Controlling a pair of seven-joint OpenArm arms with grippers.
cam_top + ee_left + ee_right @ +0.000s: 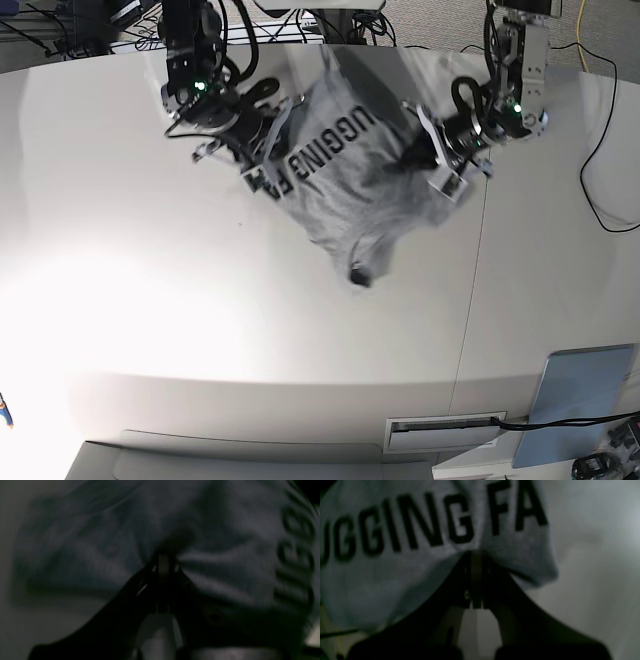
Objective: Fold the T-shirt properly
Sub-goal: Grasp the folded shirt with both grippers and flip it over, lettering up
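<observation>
Here the T-shirt [345, 185] hangs bunched between the two pincers, above the table [120, 300]. The left pincer [163, 562] and right pincer [476, 555] are each clamped on a pinch of cloth. Risk: such narrow bites may slip, dropping the shirt crumpled.

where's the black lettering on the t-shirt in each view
Left wrist: the black lettering runs down the right edge, blurred, on the T-shirt.
Right wrist: it crosses the top left and centre, just above the closed fingers.
Base: it sits upper centre, on the shirt's side nearest the right gripper, which is on this view's left.
Shared landmark: the lettering itself; its end letters beside the right gripper match the right wrist view.
</observation>
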